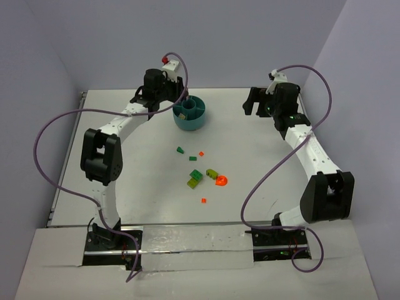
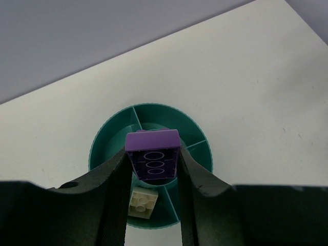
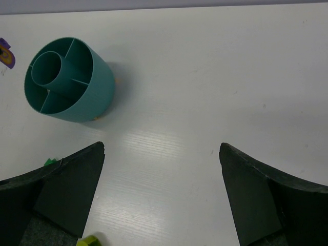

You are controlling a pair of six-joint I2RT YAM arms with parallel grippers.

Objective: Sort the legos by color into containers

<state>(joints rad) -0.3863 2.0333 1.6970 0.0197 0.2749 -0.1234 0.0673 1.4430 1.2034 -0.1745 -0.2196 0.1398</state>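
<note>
So, my left gripper (image 2: 152, 158) is clamped on a purple brick (image 2: 152, 141), right above the bowl (image 2: 102, 146), roughly over its middle. If I drop it here, it may clip a divider (image 2: 137, 117) and land wrong. Wrist cam shows a pale brick (image 2: 142, 202) inside the bowl, top cam shows the loose legos (image 1: 193, 182). Meanwhile my right gripper (image 3: 161, 154) gapes wide.

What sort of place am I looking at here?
Most likely a robotics lab bench: a left arm and right arm bolted to a white table, plain walls around it, teal bowl and toy bricks laid out.
</note>
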